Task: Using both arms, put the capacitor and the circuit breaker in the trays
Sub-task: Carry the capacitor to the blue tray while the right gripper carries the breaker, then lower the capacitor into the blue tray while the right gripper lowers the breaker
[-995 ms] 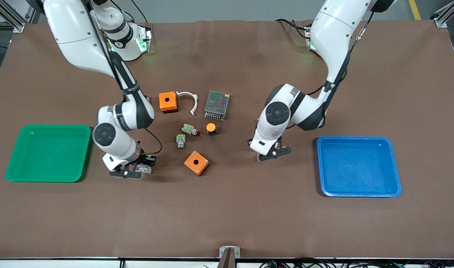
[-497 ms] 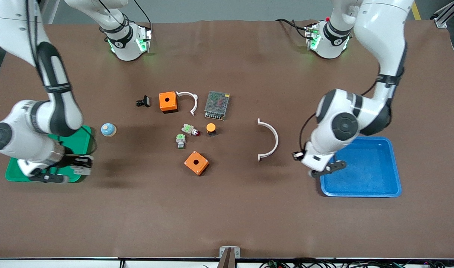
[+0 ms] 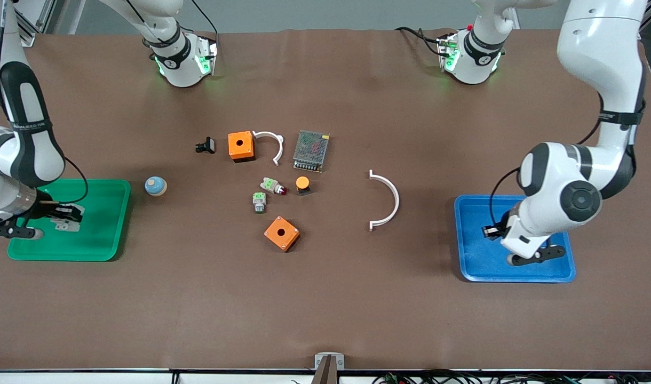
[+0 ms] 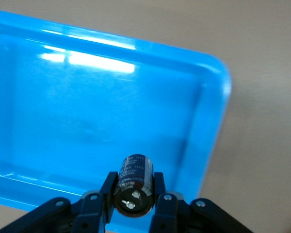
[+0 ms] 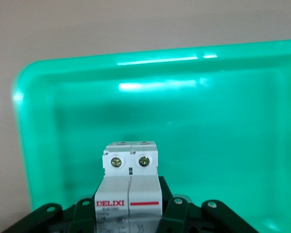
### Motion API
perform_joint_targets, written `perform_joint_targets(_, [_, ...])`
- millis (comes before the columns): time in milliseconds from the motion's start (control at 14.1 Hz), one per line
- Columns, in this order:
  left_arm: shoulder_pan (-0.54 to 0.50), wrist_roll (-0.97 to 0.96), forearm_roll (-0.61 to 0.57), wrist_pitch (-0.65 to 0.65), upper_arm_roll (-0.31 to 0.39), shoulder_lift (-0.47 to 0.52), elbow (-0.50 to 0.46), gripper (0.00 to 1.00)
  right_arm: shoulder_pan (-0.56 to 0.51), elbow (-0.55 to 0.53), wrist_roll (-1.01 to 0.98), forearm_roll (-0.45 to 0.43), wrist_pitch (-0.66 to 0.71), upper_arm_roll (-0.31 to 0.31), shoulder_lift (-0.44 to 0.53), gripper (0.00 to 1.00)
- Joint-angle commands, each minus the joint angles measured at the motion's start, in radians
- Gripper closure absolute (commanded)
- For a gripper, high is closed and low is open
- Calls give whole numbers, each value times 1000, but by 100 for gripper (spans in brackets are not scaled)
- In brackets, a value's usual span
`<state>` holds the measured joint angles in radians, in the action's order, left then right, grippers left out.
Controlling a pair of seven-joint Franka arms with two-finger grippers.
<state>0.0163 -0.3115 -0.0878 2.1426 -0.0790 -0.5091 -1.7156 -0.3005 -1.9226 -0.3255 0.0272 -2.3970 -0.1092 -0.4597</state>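
Capacitor [image 4: 134,185] sits clamped in left pincer [image 4: 134,204] above blue tray [image 4: 48,111]; right pincer [image 5: 130,206] grips circuit breaker [image 5: 130,187].

this is a robotics lab or test workshop, not a home. two white industrial arms are bolted by their bases [image 3: 184,58] at one edge of a wide table [image 3: 325,309] covered in plain brown matting, with green status lights glowing at the bases and cables trailing off the edge. aluminium framing [image 3: 640,21] stands at the table's corners over a grey floor. the table carries loose electrical parts: orange switch boxes [image 3: 240,145], a meshed power supply [image 3: 311,151], green-topped push-buttons [image 3: 259,202], white curved clips [image 3: 385,200]. a green tray [image 3: 98,248] and a blue tray [image 3: 467,266] lie at the table's two ends.
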Motion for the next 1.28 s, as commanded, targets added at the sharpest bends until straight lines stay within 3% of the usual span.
perform_joint_targets(0, [-47, 34, -61, 19, -11, -20, -10, 94, -58, -35, -59, -32, -50, 23, -2, 100])
perform_joint_targets(853, [-113, 123, -73, 135, -11, -120, -7, 94, -77, -24, -96, -13, -133, 29, -93, 98])
perform_joint_targets(995, [-119, 132, -73, 163, -11, -132, -7, 93, -77, -19, -95, -4, -131, 29, -94, 91])
perform_joint_targets(1066, [-121, 132, -70, 177, -11, -137, -7, 93, -75, -16, -95, 3, -131, 29, -96, 72])
perform_joint_targets(1137, [-128, 134, -67, 180, -13, -143, -7, 93, -74, -12, -93, 7, -129, 29, -96, 18])
perform_joint_targets(1208, [-134, 134, -67, 180, -13, -143, -9, 93, -71, -7, -95, 7, -123, 31, -96, 0])
